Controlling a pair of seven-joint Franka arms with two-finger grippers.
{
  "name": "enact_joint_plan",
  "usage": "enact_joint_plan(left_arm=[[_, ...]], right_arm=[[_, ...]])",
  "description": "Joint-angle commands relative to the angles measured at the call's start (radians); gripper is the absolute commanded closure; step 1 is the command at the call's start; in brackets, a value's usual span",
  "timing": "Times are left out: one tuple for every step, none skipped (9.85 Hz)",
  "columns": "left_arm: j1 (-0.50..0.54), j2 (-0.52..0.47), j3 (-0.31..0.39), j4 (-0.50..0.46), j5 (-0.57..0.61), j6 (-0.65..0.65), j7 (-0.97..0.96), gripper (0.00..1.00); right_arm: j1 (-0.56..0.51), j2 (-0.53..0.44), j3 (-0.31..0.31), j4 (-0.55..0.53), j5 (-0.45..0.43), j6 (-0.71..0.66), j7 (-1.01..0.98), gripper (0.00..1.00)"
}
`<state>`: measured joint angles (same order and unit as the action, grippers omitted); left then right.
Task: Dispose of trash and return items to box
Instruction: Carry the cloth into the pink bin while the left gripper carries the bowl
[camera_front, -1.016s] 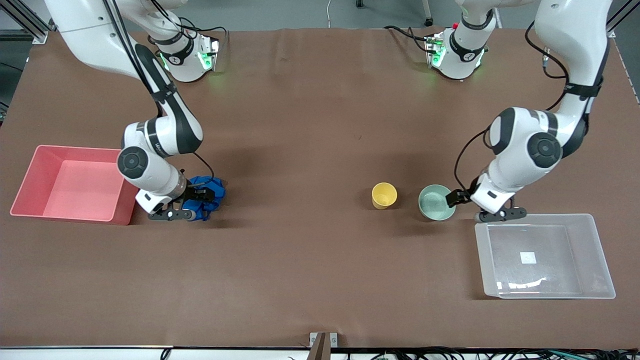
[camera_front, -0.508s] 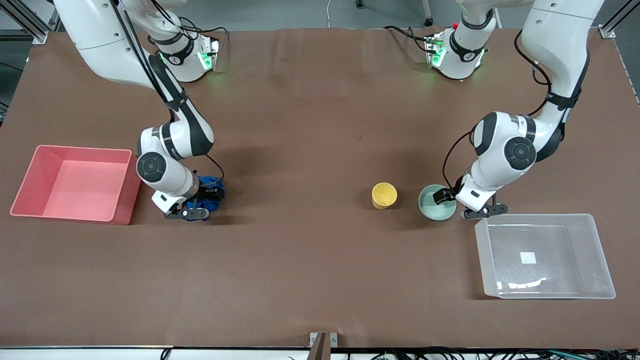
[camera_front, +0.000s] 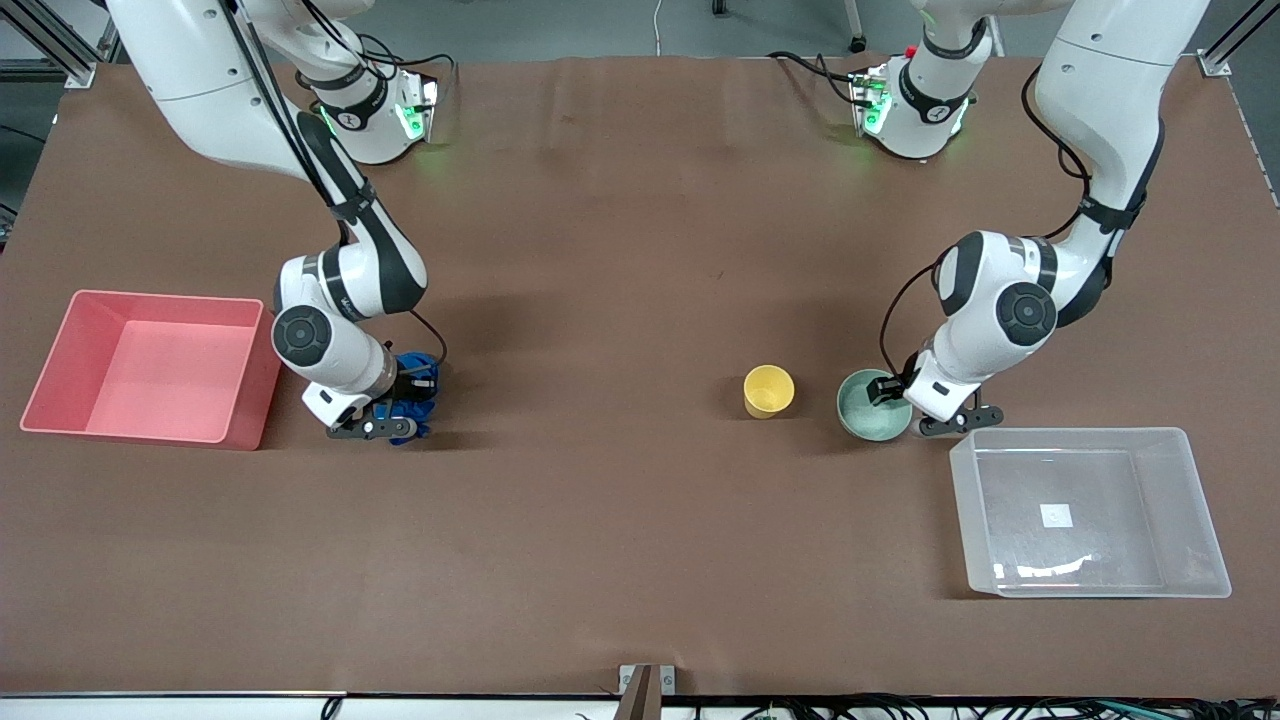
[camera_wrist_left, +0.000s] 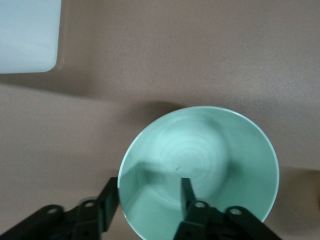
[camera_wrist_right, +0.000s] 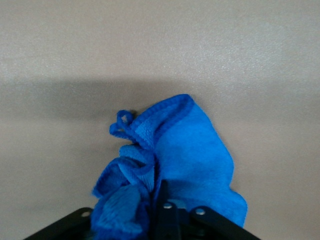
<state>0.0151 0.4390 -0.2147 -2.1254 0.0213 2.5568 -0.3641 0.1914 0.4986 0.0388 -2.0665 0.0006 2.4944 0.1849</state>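
Observation:
The trash (camera_front: 418, 384), a bright blue wad of cloth, lies on the table beside the pink bin. My right gripper (camera_front: 400, 402) is shut on it; in the right wrist view the cloth (camera_wrist_right: 190, 160) bulges around the right gripper (camera_wrist_right: 145, 200). The items stand side by side mid-table: a yellow cup (camera_front: 768, 389) and a mint-green bowl (camera_front: 866, 412). My left gripper (camera_front: 915, 408) is low at the bowl (camera_wrist_left: 210, 150), open. The left gripper (camera_wrist_left: 148, 190) straddles the rim, one finger outside against it, the other inside and apart from the wall. The clear box (camera_front: 1100, 545) stands nearer the camera, holding nothing.
A pink bin (camera_front: 150, 365) stands at the right arm's end of the table, close to the trash and holding nothing. A corner of the clear box (camera_wrist_left: 25, 35) shows in the left wrist view. Brown table surface stretches between cup and trash.
My right gripper closed on the blue cloth, bunching it smaller. My left gripper moved from beside the box onto the bowl's rim, and its jaws narrowed.

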Motion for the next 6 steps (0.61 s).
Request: enact_joint_plan(left_arm=[[-0.006, 0.029, 0.000, 0.004, 0.002, 0.022, -0.009, 1.00], [-0.003, 0.020, -0.002, 0.027, 0.002, 0.011, -0.004, 1.00], [0.003, 0.004, -0.002, 0.056, 0.003, -0.028, -0.001, 1.00], [0.006, -0.017, -0.003, 0.100, 0.000, -0.093, -0.010, 1.00], [0.006, -0.054, -0.002, 0.158, -0.003, -0.184, -0.010, 1.00], [0.015, -0.066, 0.003, 0.239, -0.001, -0.282, -0.009, 1.00]], right_arm=[[-0.006, -0.025, 0.000, -0.014, -0.004, -0.043, 0.005, 0.98], [-0.006, -0.043, -0.002, -0.015, -0.004, -0.046, 0.007, 0.98], [-0.007, -0.061, -0.003, -0.012, -0.004, -0.073, 0.010, 0.99], [-0.010, -0.105, -0.013, -0.006, -0.004, -0.118, 0.010, 0.99], [-0.024, -0.154, -0.028, -0.004, -0.004, -0.167, 0.008, 0.99], [-0.053, -0.214, -0.030, -0.004, -0.004, -0.222, 0.002, 0.99]])
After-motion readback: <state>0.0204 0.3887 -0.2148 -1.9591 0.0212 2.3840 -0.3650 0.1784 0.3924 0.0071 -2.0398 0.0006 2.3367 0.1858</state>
